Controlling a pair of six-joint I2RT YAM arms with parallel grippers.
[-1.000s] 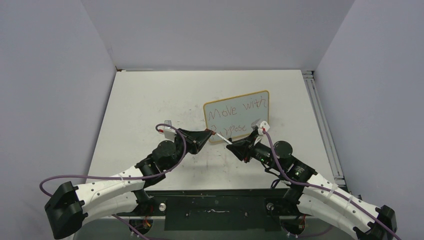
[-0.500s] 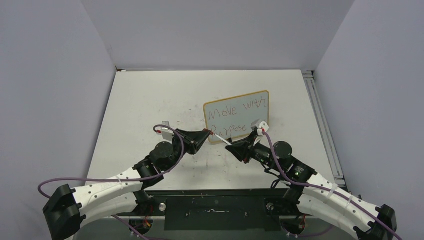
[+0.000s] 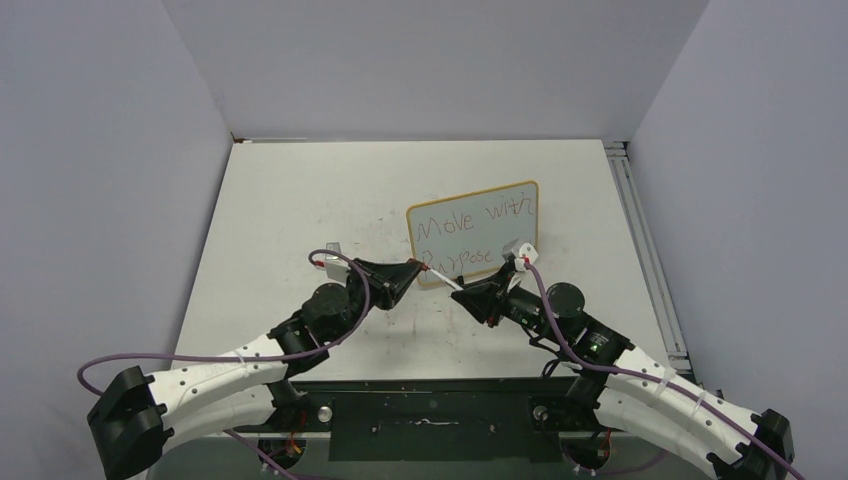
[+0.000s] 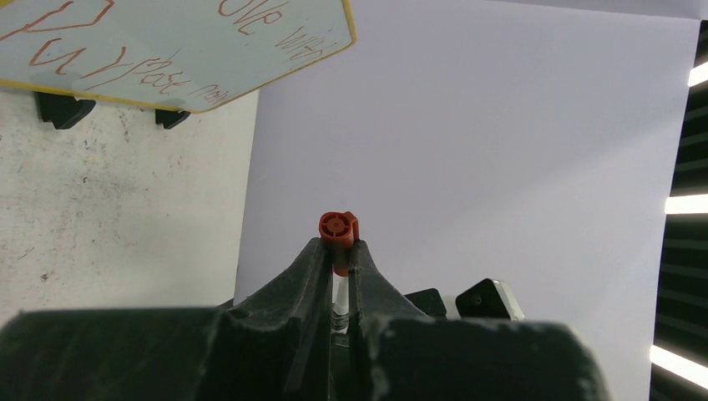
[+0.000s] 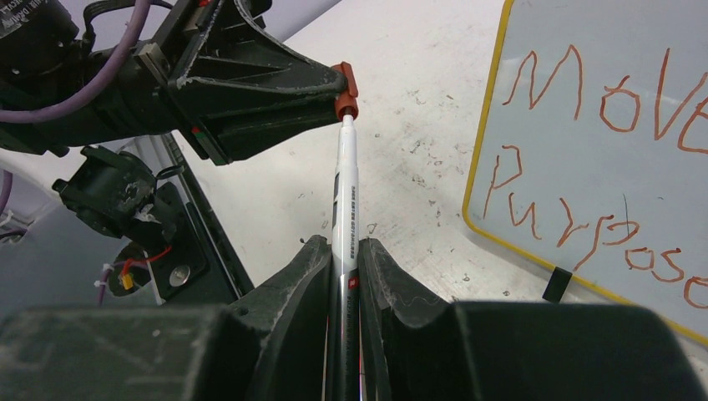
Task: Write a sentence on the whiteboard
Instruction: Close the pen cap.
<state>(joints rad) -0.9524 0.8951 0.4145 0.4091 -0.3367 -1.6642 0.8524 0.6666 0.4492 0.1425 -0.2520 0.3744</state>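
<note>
One whiteboard (image 3: pixel 472 236), sentence (image 3: pixel 470 215) written, marker (image 5: pixel 344 209) meeting its cap (image 5: pixel 344 93).

Whiteboard stands right of bench (image 3: pixel 300 200) centre, approx. midway btwn near & far edges, on 2 black feet (image 4: pixel 58 107); sentence = 2 lines, reddish. Just off its near-left corner, 1 marker w/ long axis running right-to-left, tip end at 1 orange cap. Right gripper (image 5: pixel 342 251) is clamped narrow on the barrel; left gripper (image 4: pixel 336 251) is pinched on the cap. Both sit near-side of the board, right slightly nearer it. Prob. capping step: push along that axis; how far the cap is seated, can't tell.
</note>
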